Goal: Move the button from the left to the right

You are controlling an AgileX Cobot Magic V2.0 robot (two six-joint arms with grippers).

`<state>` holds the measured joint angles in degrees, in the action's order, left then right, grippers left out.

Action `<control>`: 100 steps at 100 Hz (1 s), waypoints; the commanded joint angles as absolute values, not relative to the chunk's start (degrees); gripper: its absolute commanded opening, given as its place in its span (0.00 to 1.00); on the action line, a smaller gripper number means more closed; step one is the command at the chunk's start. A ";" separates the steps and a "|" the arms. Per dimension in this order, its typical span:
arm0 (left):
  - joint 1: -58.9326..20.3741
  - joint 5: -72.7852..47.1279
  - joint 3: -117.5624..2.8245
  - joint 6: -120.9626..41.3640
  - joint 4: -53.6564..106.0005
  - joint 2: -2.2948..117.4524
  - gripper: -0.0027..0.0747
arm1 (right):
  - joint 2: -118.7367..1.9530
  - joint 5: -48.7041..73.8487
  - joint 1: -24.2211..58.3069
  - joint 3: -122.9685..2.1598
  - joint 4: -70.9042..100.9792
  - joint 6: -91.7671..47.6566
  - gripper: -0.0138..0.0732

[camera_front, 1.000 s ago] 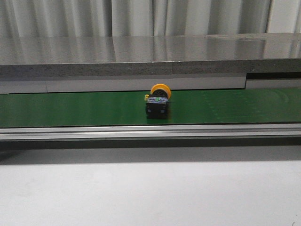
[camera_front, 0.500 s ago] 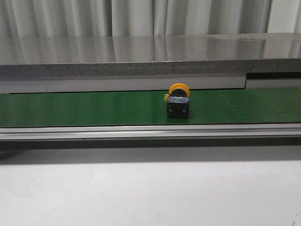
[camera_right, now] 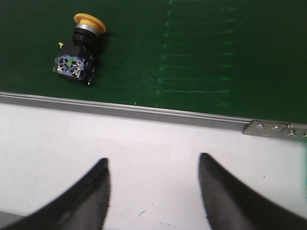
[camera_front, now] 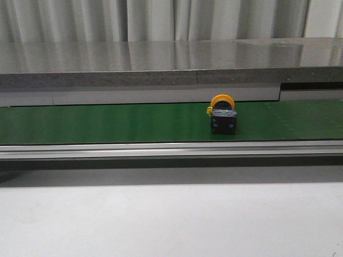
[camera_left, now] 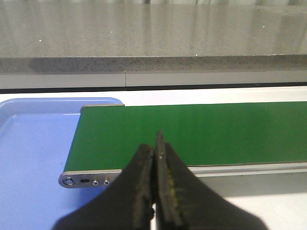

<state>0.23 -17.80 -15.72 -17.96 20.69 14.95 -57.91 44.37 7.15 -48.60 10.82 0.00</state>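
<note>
In the front view, the button lies on the green conveyor belt, right of centre, cap toward the far side; neither arm shows. In the left wrist view, the left end effector is clenched, empty, over the belt's left end beside a blue tray. In the right wrist view, the right end effector is released above the white table, the button at the belt's near edge. The step looks like waiting to intercept: next, reach forward and grasp the body.
</note>
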 commanded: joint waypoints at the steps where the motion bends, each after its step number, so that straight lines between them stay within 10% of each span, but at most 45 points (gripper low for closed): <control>1: -0.19 -13.99 -17.26 -17.98 21.60 15.33 0.01 | -57.30 41.43 6.97 -50.76 10.96 0.00 0.92; 100: -0.19 -13.99 -17.26 -17.98 21.60 15.33 0.01 | -77.10 26.55 6.97 -56.07 10.04 0.00 0.88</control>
